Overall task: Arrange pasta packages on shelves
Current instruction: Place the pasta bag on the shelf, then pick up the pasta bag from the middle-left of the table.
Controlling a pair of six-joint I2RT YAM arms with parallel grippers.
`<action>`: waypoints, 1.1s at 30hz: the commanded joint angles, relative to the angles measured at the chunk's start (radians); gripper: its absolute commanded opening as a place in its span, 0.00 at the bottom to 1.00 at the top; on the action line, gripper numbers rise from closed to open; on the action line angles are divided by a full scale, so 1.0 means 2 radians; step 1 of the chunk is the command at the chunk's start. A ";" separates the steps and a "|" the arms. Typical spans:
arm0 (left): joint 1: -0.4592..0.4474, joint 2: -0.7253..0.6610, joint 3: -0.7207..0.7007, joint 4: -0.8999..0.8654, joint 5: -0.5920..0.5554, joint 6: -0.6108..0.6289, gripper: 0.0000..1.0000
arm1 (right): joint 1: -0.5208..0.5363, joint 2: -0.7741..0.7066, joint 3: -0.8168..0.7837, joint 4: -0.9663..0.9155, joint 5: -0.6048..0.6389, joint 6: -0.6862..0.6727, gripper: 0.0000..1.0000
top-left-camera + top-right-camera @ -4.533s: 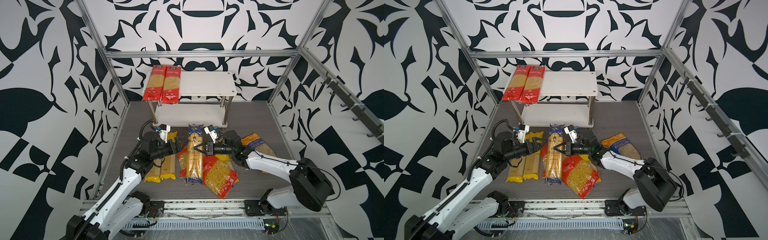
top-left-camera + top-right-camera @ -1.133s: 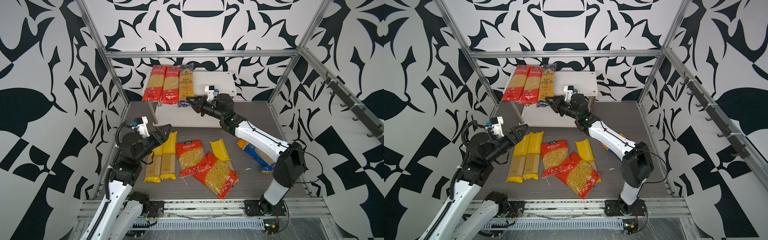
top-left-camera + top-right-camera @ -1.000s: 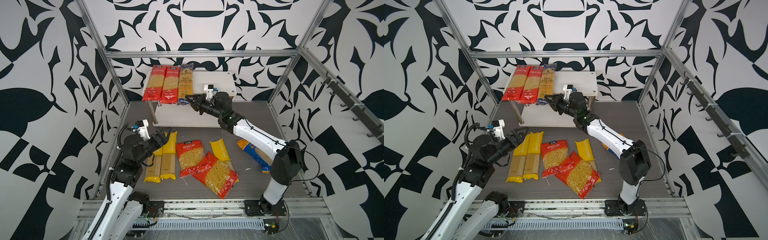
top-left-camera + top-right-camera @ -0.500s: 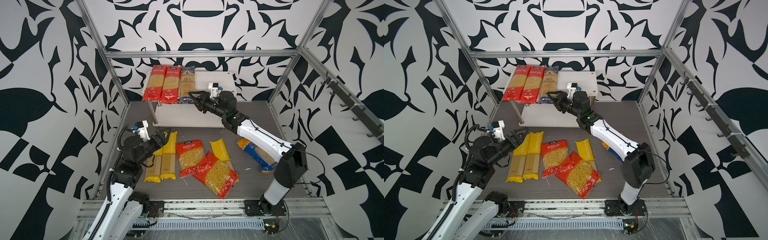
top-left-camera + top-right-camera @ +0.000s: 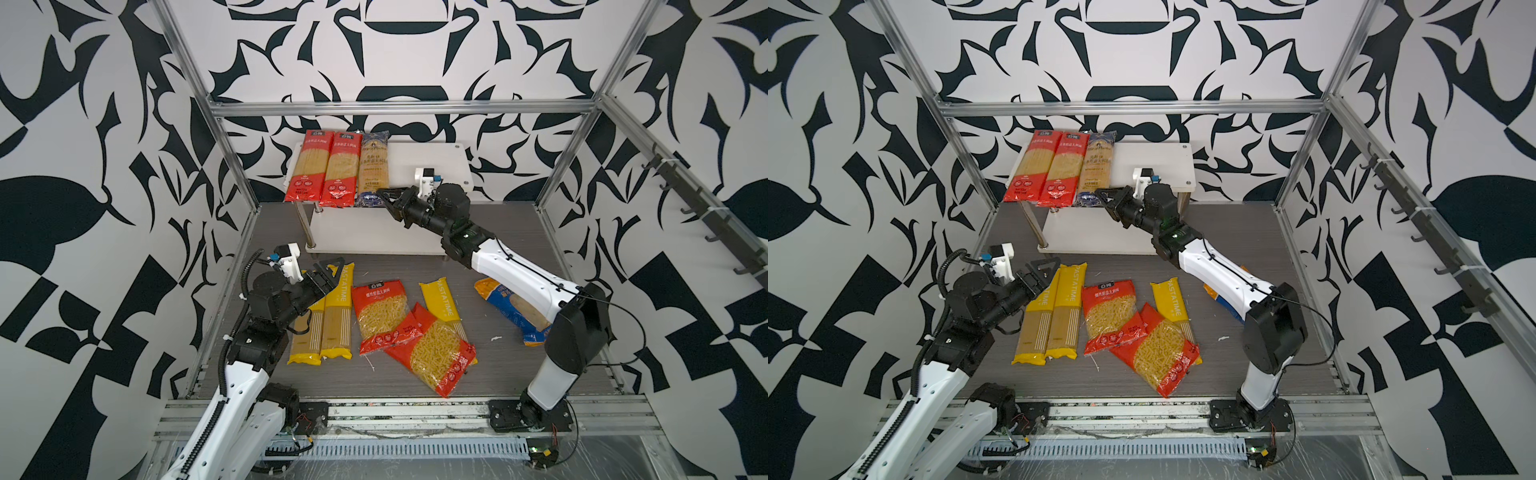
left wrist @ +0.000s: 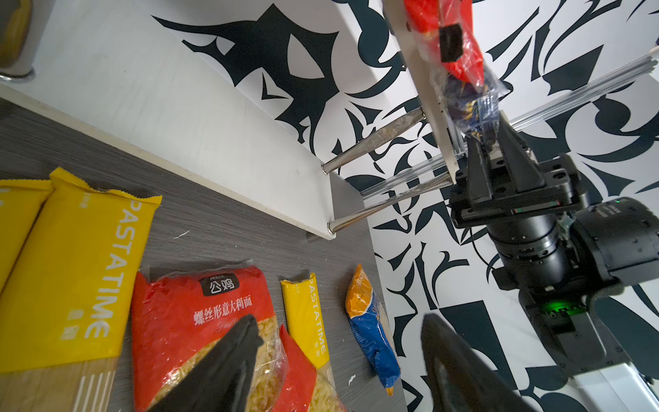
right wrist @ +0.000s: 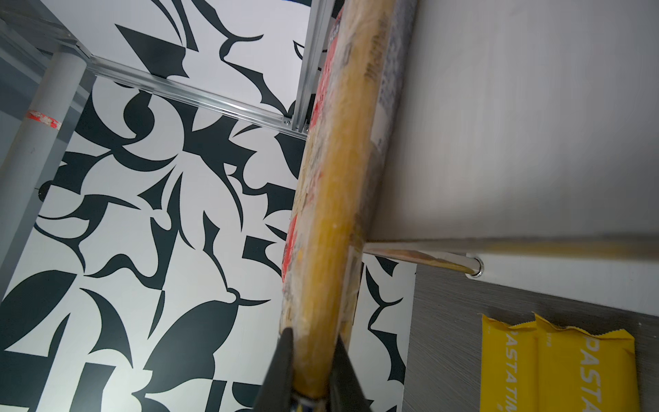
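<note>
The blue pack (image 5: 373,166) is now up on the top shelf (image 5: 428,164) beside two red packs (image 5: 328,170), the right gripper (image 5: 384,197) still pinching its near end. The left gripper (image 5: 332,268) hangs spread; six bags (image 5: 376,311) remain below.

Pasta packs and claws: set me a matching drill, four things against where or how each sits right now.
1. dark-blue spaghetti pack
2. blue-orange bag
3. red fusilli bags
4. left claw

A. open, above the yellow packs
B. floor, partly under the right arm
C. top shelf, near end in the right claw
D. mid-floor, overlapping

Pairs: 1-C, 2-B, 3-D, 4-A
</note>
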 commanded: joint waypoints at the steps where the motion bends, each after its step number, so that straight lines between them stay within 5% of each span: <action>1: 0.002 -0.004 -0.005 0.009 0.004 -0.003 0.76 | 0.000 -0.002 0.031 0.047 -0.009 -0.001 0.12; 4: 0.001 -0.004 -0.004 0.008 0.003 -0.002 0.76 | -0.001 -0.003 0.030 0.045 -0.008 -0.006 0.13; 9: 0.001 -0.009 -0.001 -0.008 -0.010 0.009 0.76 | -0.001 -0.021 0.007 0.056 -0.025 -0.020 0.45; 12: 0.001 -0.011 0.000 -0.024 -0.016 0.019 0.76 | 0.000 -0.050 -0.025 0.047 -0.033 -0.040 0.54; 23: -0.012 -0.027 -0.035 -0.071 -0.073 0.039 0.74 | 0.007 -0.178 -0.216 0.013 -0.002 -0.103 0.57; 29: -0.074 -0.021 -0.066 -0.101 -0.164 0.042 0.73 | 0.040 -0.217 -0.324 -0.015 0.052 -0.126 0.49; 33: -0.133 0.023 -0.077 -0.116 -0.246 0.028 0.73 | 0.104 -0.170 -0.348 -0.029 0.097 -0.147 0.40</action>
